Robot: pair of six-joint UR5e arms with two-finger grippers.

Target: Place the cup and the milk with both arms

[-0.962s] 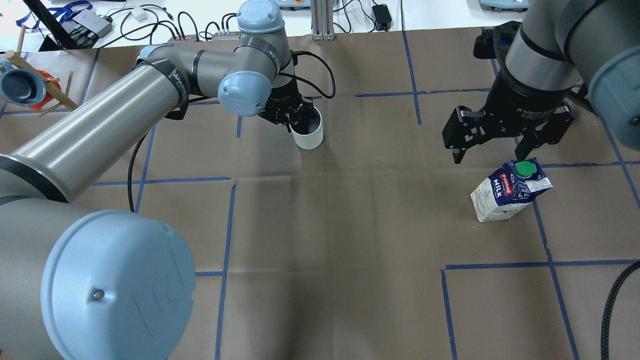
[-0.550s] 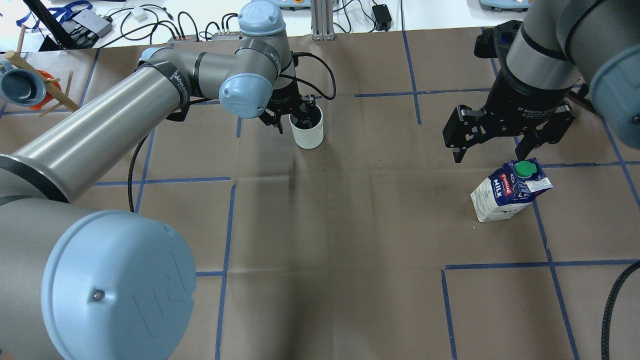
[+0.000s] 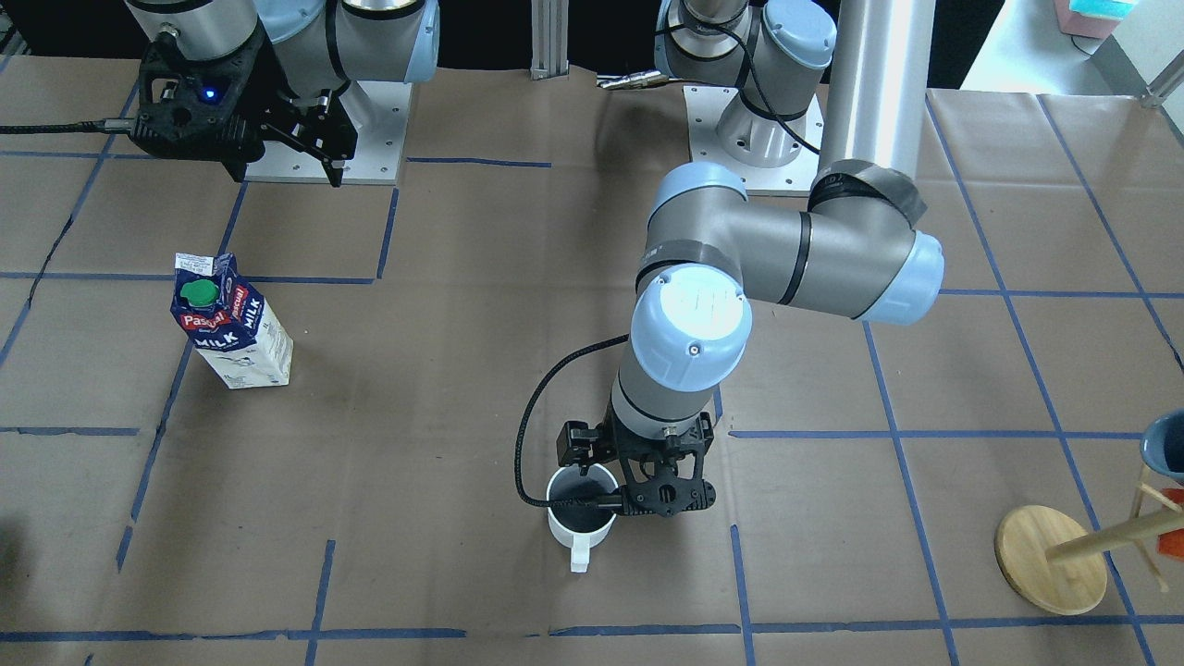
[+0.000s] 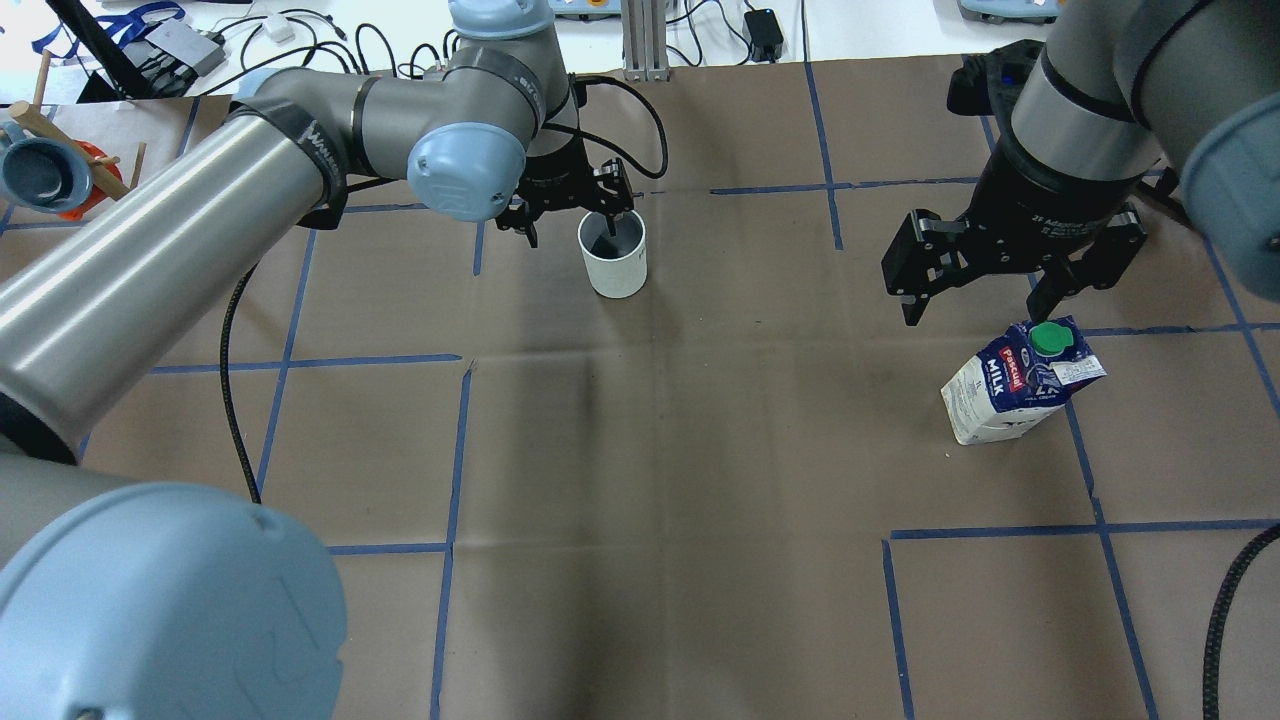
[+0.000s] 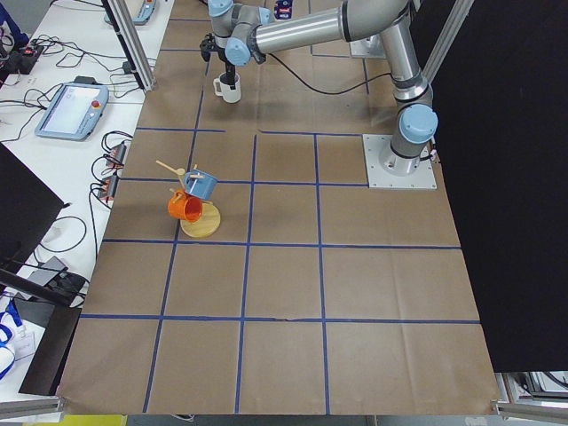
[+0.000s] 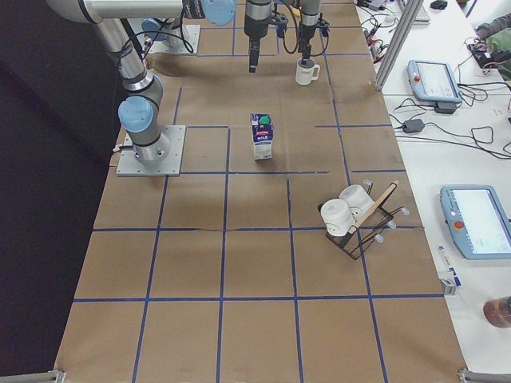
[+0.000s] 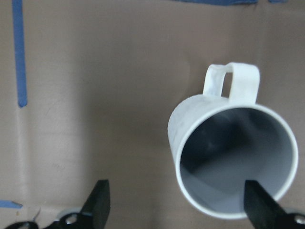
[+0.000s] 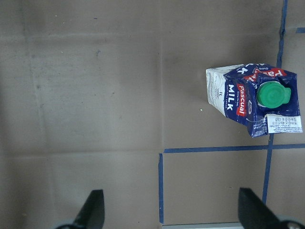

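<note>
now the left gripper (image 4: 570, 230) hangs open just over the upright cup (image 4: 615, 270). well apart, the right gripper (image 4: 975, 312) hovers open, high near the milk (image 4: 1005, 390).

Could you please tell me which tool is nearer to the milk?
Right. The right tool hangs open above and beside the milk; the left tool is across the table at the cup.

Broad bare counter (image 4: 650, 480) is found between the cup (image 4: 613, 265) and the milk (image 4: 1010, 395), which are set well apart. The cup's wall is straddled by the spread left tool (image 4: 572, 225); its handle side is unblocked. The spread right tool (image 4: 975, 305) is held high, off to one side of the milk, whose top is uncovered. A wooden mug stand (image 4: 60, 180) is set at the far left edge
</note>
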